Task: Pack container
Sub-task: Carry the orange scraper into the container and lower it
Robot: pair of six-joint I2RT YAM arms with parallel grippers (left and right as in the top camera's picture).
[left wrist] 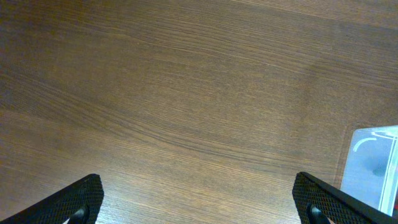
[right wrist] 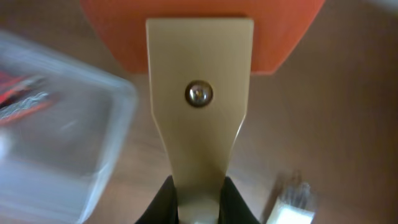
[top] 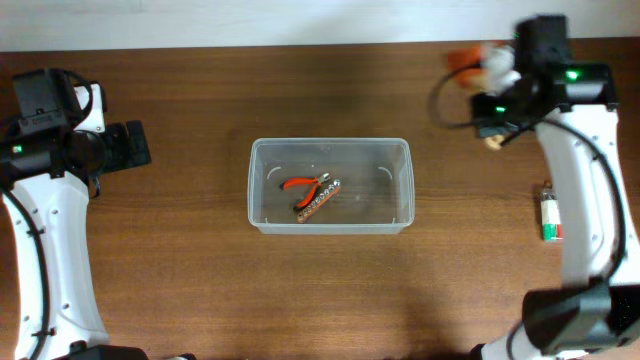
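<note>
container (top: 385, 200) is sitting mid-table (top: 200, 90) with red pliers (top: 305, 183) inside, while the right gripper (right wrist: 198, 202) is pinching a tan-handled orange tool (right wrist: 199, 93), likely needing a carry over the rim next; the left gripper (left wrist: 199, 205) is hanging wide open.

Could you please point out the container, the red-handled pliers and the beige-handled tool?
container (top: 330, 142): overhead view, far rim.
red-handled pliers (top: 297, 183): overhead view, red handle.
beige-handled tool (right wrist: 199, 127): right wrist view, handle below rivet.

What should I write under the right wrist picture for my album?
Right pincer grips a tan-handled orange tool, with the clear container blurry at the picture's left.
</note>
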